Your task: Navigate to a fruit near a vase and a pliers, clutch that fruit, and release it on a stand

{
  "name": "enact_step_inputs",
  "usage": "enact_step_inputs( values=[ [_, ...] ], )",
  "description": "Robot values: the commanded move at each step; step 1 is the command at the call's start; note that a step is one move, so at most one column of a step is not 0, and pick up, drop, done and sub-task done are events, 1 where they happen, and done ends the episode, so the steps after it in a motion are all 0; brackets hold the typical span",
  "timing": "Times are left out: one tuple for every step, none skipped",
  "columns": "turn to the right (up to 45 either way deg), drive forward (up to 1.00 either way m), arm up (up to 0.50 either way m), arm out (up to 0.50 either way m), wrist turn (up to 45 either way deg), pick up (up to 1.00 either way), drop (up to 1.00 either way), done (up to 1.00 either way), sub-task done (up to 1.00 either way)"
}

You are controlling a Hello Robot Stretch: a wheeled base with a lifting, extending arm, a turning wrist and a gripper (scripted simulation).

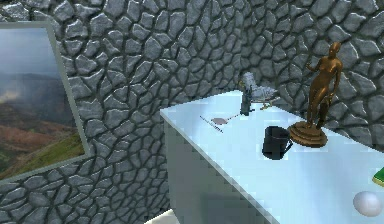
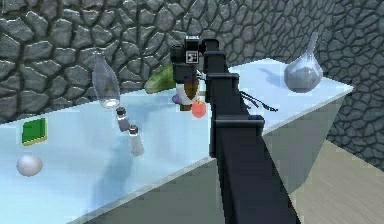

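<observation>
No readable txt, labels, nos. or signs; white squares (image 2: 189, 55) at arm (image 2: 240, 150) end bear black marks only.

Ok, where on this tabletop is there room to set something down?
Free: the tabletop near its edge between the arm and the silvery vase, and the stretch before the black mug. Crowded round the gripper: red fruit, shakers.

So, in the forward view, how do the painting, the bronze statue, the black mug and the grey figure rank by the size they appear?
1. painting, though the edge cuts it off
2. statue
3. mug and grey figure: these look about alike, and the figure stands farther back, so I leave them unranked.
</observation>
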Motion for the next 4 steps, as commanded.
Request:
enact_step_inputs(
  values=[
    [0.0,0.0,-0.14,0.0,0.0,0.0,0.0,0.0,0.0],
    [0.0,0.0,0.0,0.0,0.0,1.0,0.0,0.0,0.0],
    [0.0,0.0,0.1,0.0,0.0,0.0,0.0,0.0,0.0],
    [0.0,0.0,0.04,0.0,0.0,0.0,0.0,0.0,0.0]
  ],
)
